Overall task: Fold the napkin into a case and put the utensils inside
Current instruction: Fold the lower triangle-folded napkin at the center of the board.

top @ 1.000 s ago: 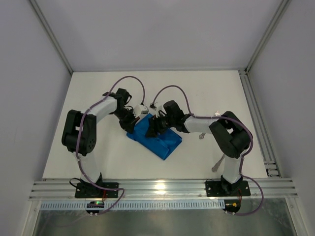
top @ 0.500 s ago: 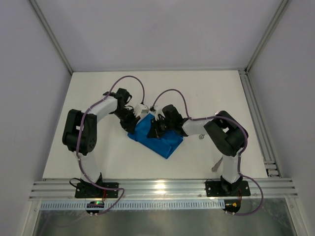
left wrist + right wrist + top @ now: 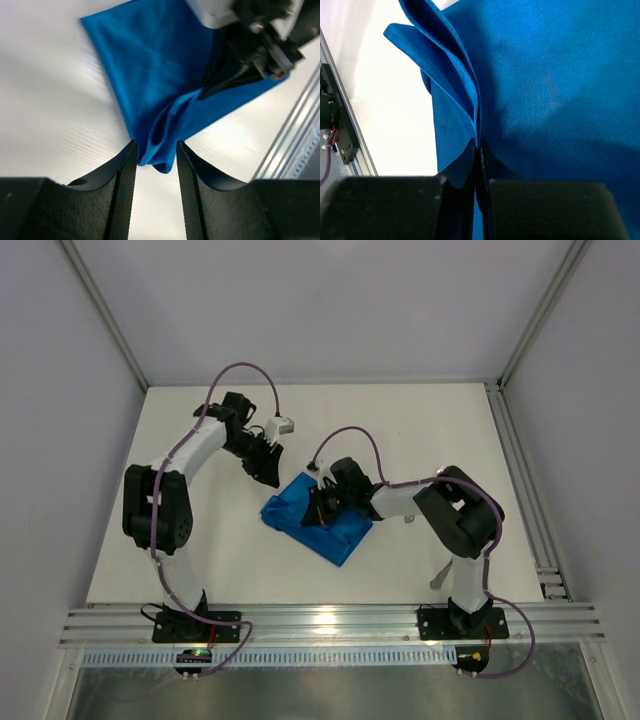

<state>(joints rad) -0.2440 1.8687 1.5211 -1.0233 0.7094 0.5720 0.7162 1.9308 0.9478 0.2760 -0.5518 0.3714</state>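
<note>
A white counter is enclosed by pale grey walls. The napkin is laid rumpled near its middle. One fold is pinched by the right end effector. The left end effector is held spread and empty near it. A utensil is seen by the right base.

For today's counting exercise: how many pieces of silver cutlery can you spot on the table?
2. One utensil lies beside the right arm's base; a second utensil peeks from under that arm's forearm, mostly hidden. Both are off the napkin. Others may be hidden.
</note>
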